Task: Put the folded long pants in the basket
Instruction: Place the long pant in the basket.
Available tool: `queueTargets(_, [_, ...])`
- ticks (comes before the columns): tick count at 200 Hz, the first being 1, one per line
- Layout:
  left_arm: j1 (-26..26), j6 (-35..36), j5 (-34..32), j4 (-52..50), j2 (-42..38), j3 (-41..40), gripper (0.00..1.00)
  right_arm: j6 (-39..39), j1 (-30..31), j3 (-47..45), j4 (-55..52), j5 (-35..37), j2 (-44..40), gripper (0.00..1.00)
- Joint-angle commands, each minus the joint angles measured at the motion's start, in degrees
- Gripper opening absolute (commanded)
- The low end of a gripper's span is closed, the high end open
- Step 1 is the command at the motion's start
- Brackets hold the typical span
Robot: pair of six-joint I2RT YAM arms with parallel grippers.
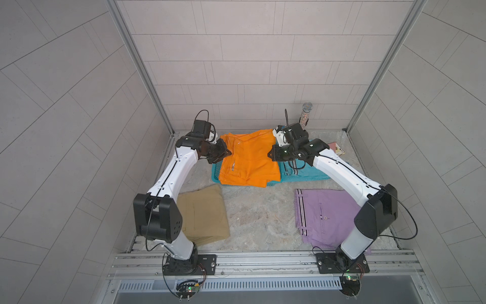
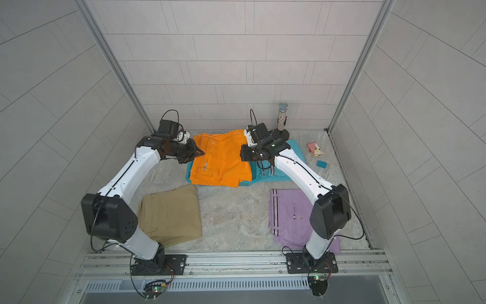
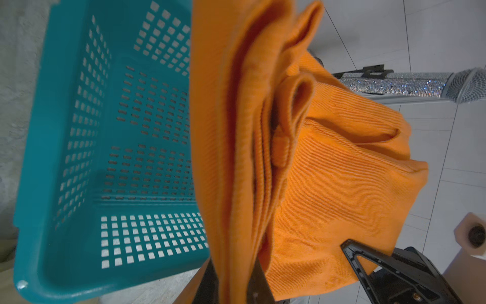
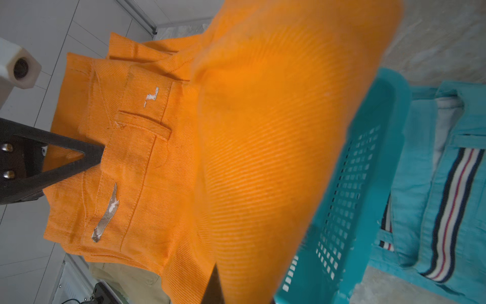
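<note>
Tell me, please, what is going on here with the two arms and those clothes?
Both arms hold the orange folded pants together: the left gripper is shut on one edge, the right gripper on the opposite edge. The bundle hangs over the turquoise basket, whose visible floor is bare, so nothing is in yet. The turquoise pants lie beside the basket. The khaki pants and lilac pants lie on the table, nearer the arm bases.
</note>
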Motion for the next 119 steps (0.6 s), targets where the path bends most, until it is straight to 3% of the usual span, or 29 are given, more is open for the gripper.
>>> queueTargets(1, [0.7,2.2,1.4,0.2,4.3,3.9,0.0,-1.1,-0.7,3.1,1.8,-0.9,2.5,0.0])
queueTargets(70, [1.0,4.7,0.2,-1.0,17.1,5.2,0.0,-1.9,-2.1,0.0,2.4,0.6,11.7,0.0])
queueTargets(119, [1.3,5.6,-3.7,3.0,17.6,3.1,0.0,-4.8,-2.9,-2.2,6.7,3.4,16.1,0.0])
